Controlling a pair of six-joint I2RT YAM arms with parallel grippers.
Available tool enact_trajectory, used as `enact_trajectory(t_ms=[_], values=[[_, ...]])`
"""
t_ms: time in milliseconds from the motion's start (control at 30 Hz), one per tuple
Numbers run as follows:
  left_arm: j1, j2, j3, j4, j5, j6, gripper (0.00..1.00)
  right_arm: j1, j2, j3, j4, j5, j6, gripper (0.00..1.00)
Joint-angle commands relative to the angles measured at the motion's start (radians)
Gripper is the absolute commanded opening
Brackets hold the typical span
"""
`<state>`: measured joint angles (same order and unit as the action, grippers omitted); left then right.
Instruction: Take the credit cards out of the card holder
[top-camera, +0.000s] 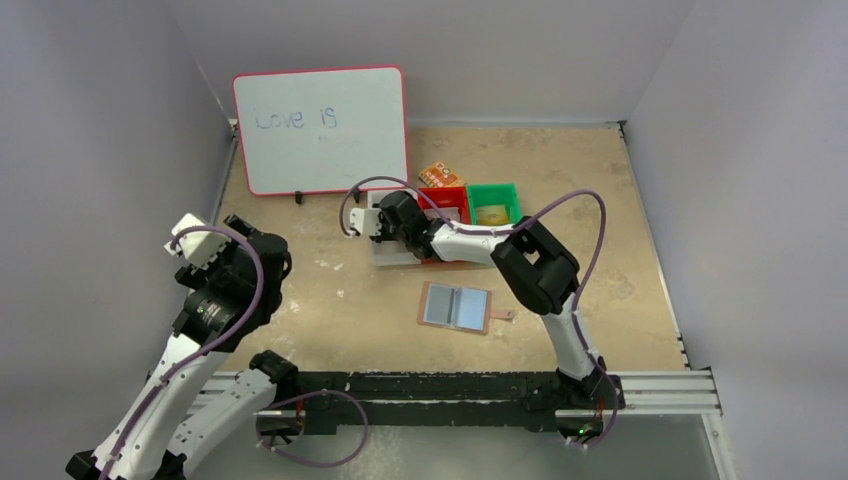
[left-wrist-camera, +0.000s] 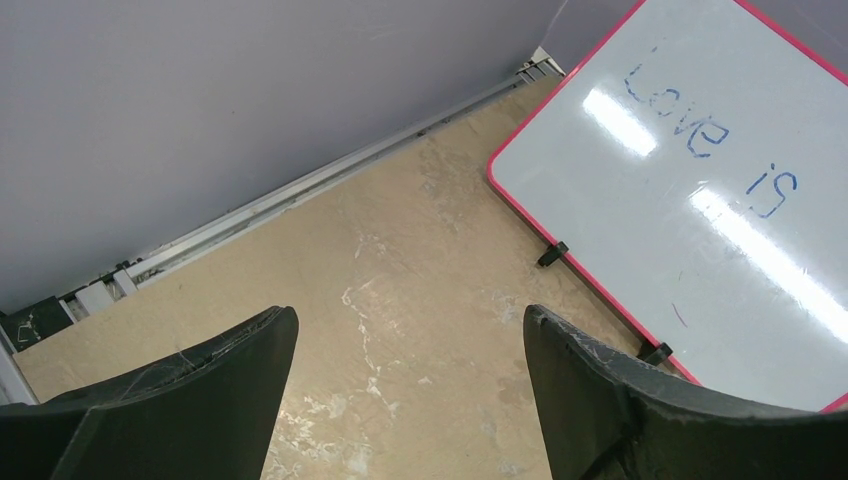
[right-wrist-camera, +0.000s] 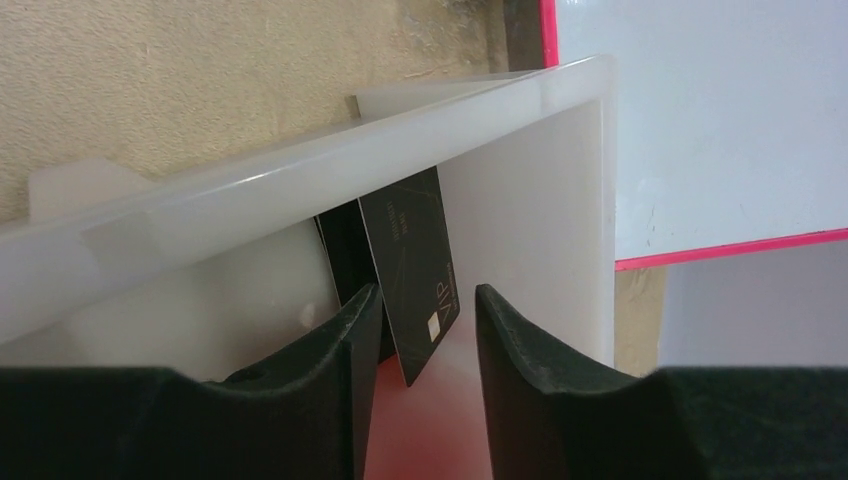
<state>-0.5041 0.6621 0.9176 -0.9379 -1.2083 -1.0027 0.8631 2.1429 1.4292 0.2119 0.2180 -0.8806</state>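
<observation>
**Right tool parted around a black card at the white bin**

Right tool (right-wrist-camera: 428, 302) fills the bottom of its wrist view, jaws standing apart with a black card (right-wrist-camera: 412, 250) on edge between them. The gap is wider than the card, so nothing is clamped. The card stands tilted inside the white bin (right-wrist-camera: 300, 170). Left tool (left-wrist-camera: 408, 318) hangs wide open and empty above bare bench (left-wrist-camera: 400, 250), near the whiteboard (left-wrist-camera: 700, 180).

The card holder (top-camera: 456, 306) lies unfolded on the bench, well apart from both tools, its pale blue inside facing up.

Cards look thin, stiff, light and slick, so a pinch across the flat faces near one short edge seems best. The holder looks soft and light and would likely slide unless one flap is pinned.

Hard to read: whether any card remains in the holder, which is too small to tell from above, and whether the dark strip behind the black card is a second card.
</observation>
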Motion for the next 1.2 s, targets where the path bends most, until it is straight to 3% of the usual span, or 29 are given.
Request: enact_trajectory(t_ms=[0, 267, 467, 667, 800, 1000, 1167], values=[[0.009, -0.002, -0.005, 0.028, -0.009, 0.014, 0.83, -0.002, -0.053, 0.031, 0.000, -0.024, -0.007, 0.49], [0.009, 0.004, -0.006, 0.032, -0.001, 0.022, 0.83, 0.000, -0.074, 0.046, -0.001, -0.051, 0.068, 0.54], [0.009, 0.005, -0.006, 0.033, 0.003, 0.027, 0.83, -0.012, -0.132, 0.072, 0.020, -0.057, 0.294, 0.50], [0.009, 0.009, -0.007, 0.041, 0.018, 0.038, 0.83, -0.022, -0.350, -0.125, 0.237, -0.074, 0.540, 0.48], [0.009, 0.016, -0.005, 0.045, 0.027, 0.047, 0.83, -0.022, -0.486, -0.206, 0.246, 0.061, 0.722, 0.59], [0.010, 0.024, -0.007, 0.051, 0.038, 0.056, 0.83, -0.022, -0.645, -0.286, 0.041, 0.186, 1.027, 0.63], [0.010, 0.033, -0.009, 0.058, 0.045, 0.064, 0.83, -0.022, -0.816, -0.509, 0.044, 0.173, 1.263, 0.85]])
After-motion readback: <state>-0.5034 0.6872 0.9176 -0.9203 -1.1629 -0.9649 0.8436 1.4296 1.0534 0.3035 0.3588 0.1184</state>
